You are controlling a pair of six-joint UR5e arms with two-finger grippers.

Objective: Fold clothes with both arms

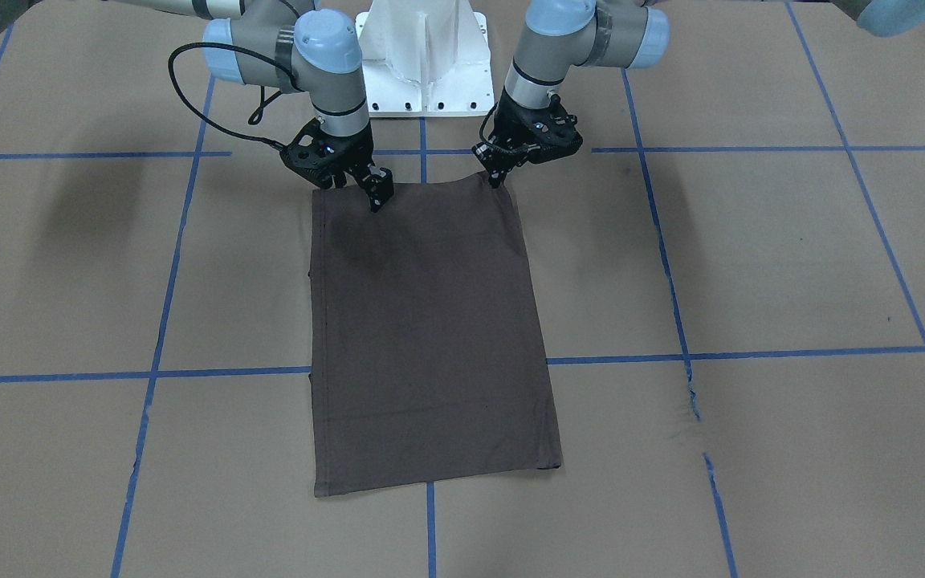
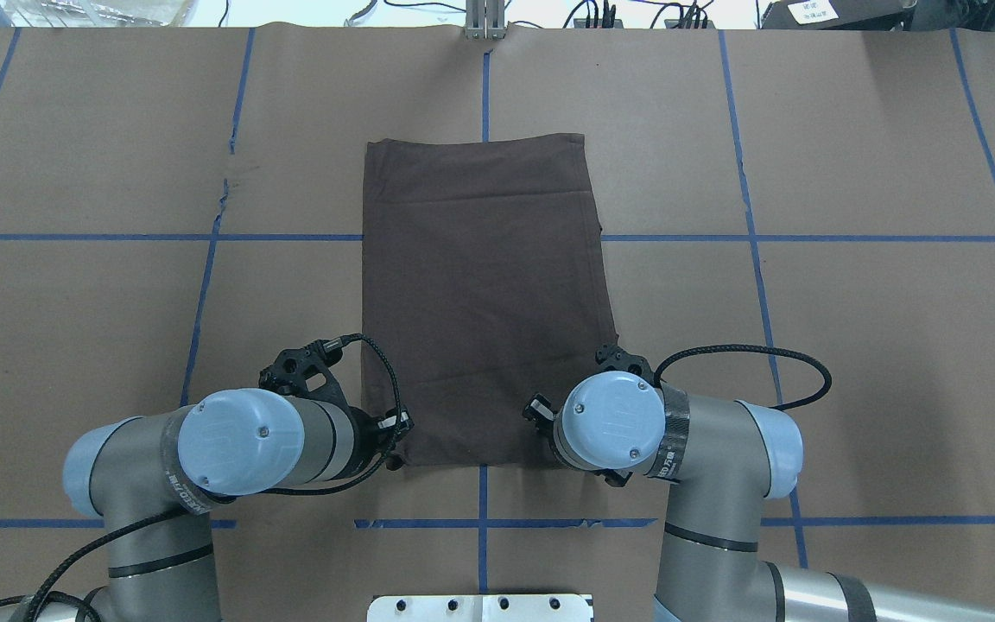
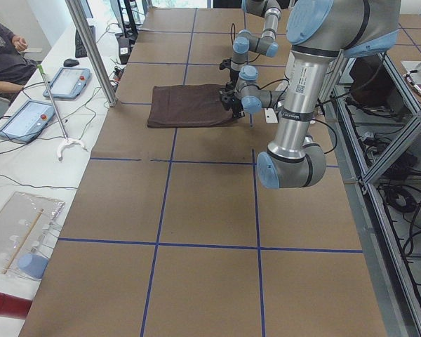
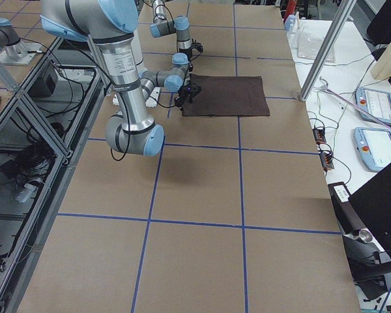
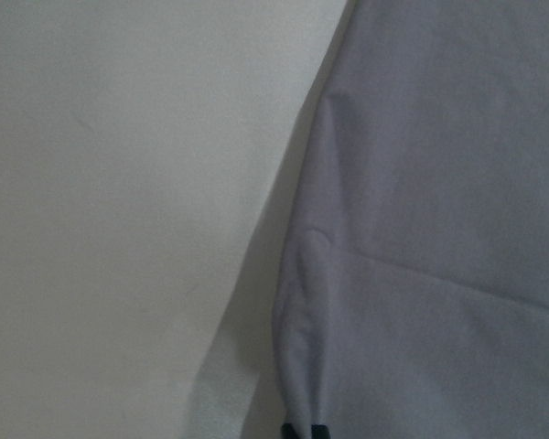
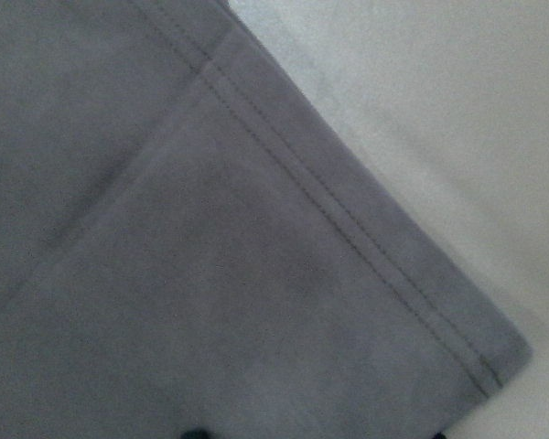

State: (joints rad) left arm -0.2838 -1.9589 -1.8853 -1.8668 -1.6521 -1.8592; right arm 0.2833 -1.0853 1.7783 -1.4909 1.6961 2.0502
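The dark brown T-shirt (image 1: 426, 329) lies flat on the brown table, folded into a tall rectangle; it also shows from overhead (image 2: 484, 294). Collar, lettering and tags are hidden. My left gripper (image 1: 497, 178) is at the shirt's corner nearest the robot base and is shut on the cloth; in the left wrist view the cloth (image 5: 421, 229) puckers up into the closed fingertips (image 5: 302, 430). My right gripper (image 1: 356, 191) is open over the other near corner, its jaws wide apart; the right wrist view shows that hemmed corner (image 6: 256, 274) lying flat.
The white pedestal base (image 1: 422, 64) stands just behind the grippers. Blue tape lines (image 1: 149, 373) grid the table. A metal post (image 3: 91, 53), tablets (image 3: 28, 116) and a seated person (image 3: 3, 49) are along the table's far side.
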